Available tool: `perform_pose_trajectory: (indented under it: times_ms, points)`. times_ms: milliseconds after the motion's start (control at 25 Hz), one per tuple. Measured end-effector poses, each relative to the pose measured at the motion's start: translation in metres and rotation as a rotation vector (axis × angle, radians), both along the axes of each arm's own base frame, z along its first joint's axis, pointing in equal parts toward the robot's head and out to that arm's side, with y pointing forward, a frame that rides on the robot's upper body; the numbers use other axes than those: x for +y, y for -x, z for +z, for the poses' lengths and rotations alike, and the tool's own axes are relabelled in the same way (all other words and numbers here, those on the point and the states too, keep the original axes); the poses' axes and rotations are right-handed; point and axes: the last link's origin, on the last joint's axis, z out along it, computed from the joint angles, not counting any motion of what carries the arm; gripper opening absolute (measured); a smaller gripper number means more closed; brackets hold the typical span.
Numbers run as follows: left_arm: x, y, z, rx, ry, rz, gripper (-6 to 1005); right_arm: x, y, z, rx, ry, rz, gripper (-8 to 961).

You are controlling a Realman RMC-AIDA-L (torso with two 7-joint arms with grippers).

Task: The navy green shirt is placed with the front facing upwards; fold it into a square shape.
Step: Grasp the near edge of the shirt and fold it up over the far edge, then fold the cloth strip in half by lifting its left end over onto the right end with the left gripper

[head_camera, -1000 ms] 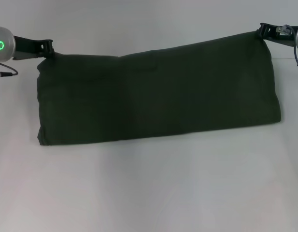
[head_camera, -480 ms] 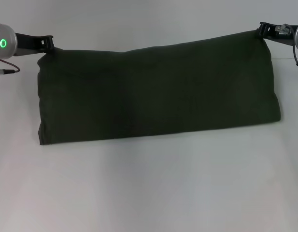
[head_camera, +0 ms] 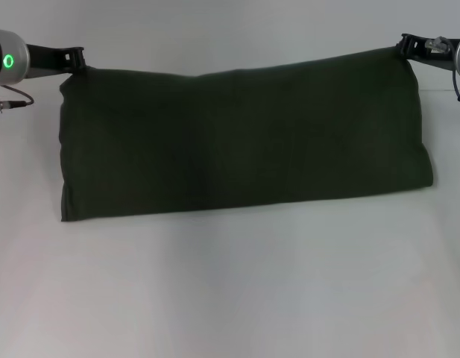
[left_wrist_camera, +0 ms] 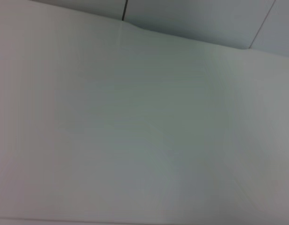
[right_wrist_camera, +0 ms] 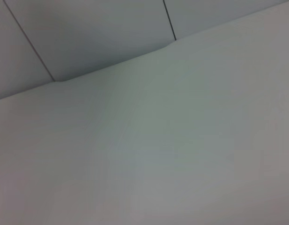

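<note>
The navy green shirt (head_camera: 244,138) lies across the white table (head_camera: 230,291) as a long dark band, and only plain fabric shows. My left gripper (head_camera: 74,60) is at the band's far left corner, shut on the cloth there. At the far right corner my right gripper (head_camera: 405,46) pinches the cloth in the same way. The far edge dips slightly between the two held corners, while the near edge rests on the table. Neither wrist view shows the shirt or any fingers.
Bare white tabletop (head_camera: 230,298) stretches from the shirt's near edge toward me. The wrist views show white table (left_wrist_camera: 135,140) and grey wall panels (right_wrist_camera: 88,33) behind it.
My left gripper has moved away from me, carrying the shirt's far left corner and widening that end of the band. The right gripper and right corner have stayed put.
</note>
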Motion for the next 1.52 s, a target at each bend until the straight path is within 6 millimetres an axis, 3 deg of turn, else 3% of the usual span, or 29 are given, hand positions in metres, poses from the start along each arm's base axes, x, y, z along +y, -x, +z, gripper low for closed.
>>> perform_pose_trajectory:
  times_ms: [120, 440, 600, 800, 1000, 1160, 1200, 1320, 1520]
  points:
    - [0.001, -0.002, -0.003, 0.002, -0.012, -0.005, 40, 0.001, -0.002, 0.0, -0.009, 0.001, -0.003, 77]
    - [-0.002, 0.004, -0.003, -0.018, -0.034, 0.012, 153, 0.0, -0.012, 0.012, -0.006, -0.001, -0.024, 246]
    - [-0.014, 0.015, 0.001, -0.123, -0.043, 0.038, 300, -0.015, -0.026, 0.017, 0.088, 0.038, -0.049, 340]
    - [-0.053, 0.032, 0.008, -0.406, 0.005, 0.015, 523, -0.061, -0.05, 0.018, 0.319, 0.077, 0.004, 460]
    - [-0.102, 0.059, 0.016, -0.696, 0.054, 0.024, 518, -0.111, -0.069, 0.017, 0.538, 0.143, 0.105, 452]
    - [-0.14, 0.084, 0.012, -0.86, 0.055, 0.089, 516, -0.14, -0.087, 0.016, 0.591, 0.162, 0.115, 463]
    - [-0.146, 0.088, 0.01, -0.883, 0.054, 0.103, 516, -0.144, -0.09, 0.017, 0.602, 0.155, 0.11, 466]
    - [-0.164, 0.101, 0.001, -0.94, 0.052, 0.162, 516, -0.151, -0.095, 0.019, 0.624, 0.133, 0.107, 659]
    - [-0.178, 0.114, -0.013, -0.996, 0.035, 0.258, 517, -0.155, -0.091, 0.021, 0.644, 0.144, 0.149, 694]
